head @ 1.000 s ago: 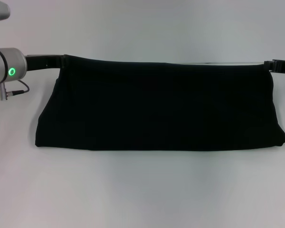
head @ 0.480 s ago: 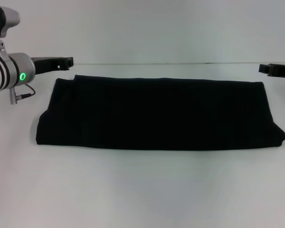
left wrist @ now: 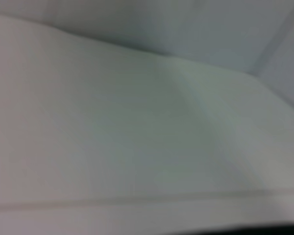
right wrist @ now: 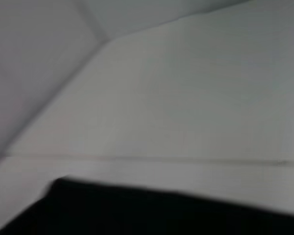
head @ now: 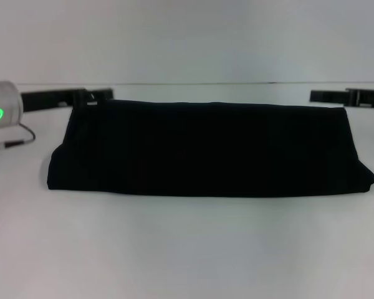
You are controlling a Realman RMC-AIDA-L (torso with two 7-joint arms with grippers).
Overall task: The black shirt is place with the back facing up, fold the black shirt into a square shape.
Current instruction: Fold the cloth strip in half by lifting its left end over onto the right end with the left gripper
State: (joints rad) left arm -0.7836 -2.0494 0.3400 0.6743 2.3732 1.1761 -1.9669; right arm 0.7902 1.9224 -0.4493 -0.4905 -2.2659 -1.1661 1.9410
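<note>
Black shirt (head: 206, 149) in the middle of the white table (head: 187, 249), folded flat into one long dark band. Lies with its long way going from left to right, so much wider than deep, and not a square yet. Looks smooth on top, with a soft rounded fold along the near side. In the right wrist view, just a dark piece of the black shirt (right wrist: 161, 215) low down, with bare table past it. Out from the far left corner, the left gripper (head: 106, 95), low and right by that corner, pointing in toward the middle. Out near the far right corner, the right gripper (head: 315, 96), also low, just behind the far edge and pointing in the other way. Open or shut for either one: cannot tell from here. Touching the cloth or only close above it: cannot tell either. About as near to the shirt on one side as on the other, each by its own end. Probably next: take one short end and carry it sideways along the long way onto the other end. Needs corners kept level, or ends up crooked
</note>
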